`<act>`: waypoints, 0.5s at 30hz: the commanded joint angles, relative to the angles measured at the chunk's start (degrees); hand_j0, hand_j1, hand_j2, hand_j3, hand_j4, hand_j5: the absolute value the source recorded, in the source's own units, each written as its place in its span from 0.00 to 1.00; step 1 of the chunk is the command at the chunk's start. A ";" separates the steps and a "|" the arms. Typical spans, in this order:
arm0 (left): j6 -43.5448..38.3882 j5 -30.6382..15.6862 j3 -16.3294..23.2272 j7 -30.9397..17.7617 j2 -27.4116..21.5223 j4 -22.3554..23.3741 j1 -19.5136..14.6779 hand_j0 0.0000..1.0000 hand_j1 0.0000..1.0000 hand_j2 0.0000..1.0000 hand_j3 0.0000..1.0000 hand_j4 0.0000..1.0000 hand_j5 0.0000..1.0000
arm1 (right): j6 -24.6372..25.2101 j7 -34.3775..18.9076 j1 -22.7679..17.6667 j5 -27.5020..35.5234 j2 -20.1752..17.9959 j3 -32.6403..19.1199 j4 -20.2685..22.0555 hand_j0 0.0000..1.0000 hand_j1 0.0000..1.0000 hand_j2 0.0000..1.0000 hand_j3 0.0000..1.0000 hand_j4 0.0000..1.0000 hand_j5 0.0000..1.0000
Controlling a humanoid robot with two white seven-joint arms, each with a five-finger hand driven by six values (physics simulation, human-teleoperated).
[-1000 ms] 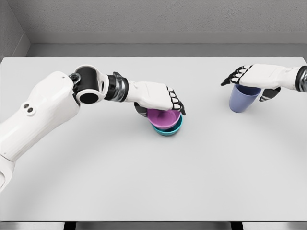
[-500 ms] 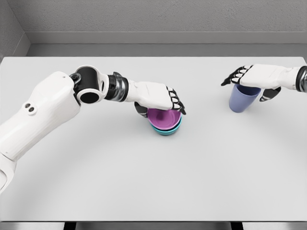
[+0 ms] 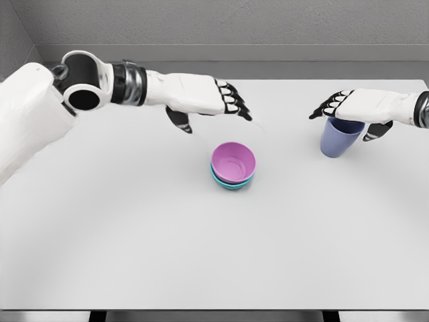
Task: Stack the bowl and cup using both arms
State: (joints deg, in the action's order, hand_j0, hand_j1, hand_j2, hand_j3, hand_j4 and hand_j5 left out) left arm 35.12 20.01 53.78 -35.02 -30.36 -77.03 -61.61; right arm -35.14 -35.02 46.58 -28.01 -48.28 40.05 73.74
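Pink bowl (image 3: 233,161) sits nested in the teal bowl (image 3: 232,183) at mid-table. I see my left hand (image 3: 204,100) above it, fingers loose and empty. My right hand (image 3: 354,111) is open around the blue cup (image 3: 340,139) at far right.

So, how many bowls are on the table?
2, nested mid-table: the pink bowl sits inside the teal bowl, which shows only its rim. A third beneath cannot be ruled out.
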 commanded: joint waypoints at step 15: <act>-0.12 -7.97 -27.32 0.02 -16.40 -0.40 26.19 1.00 1.00 1.00 1.00 1.00 1.00 | 0.14 0.02 -0.09 0.14 -0.06 0.12 -0.44 1.00 1.00 1.00 1.00 1.00 1.00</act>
State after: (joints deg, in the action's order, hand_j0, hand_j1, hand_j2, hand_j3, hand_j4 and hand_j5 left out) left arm 35.15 12.45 26.89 -35.03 -46.54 -77.48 -35.42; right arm -35.14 -35.02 46.49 -28.06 -48.28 40.18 73.45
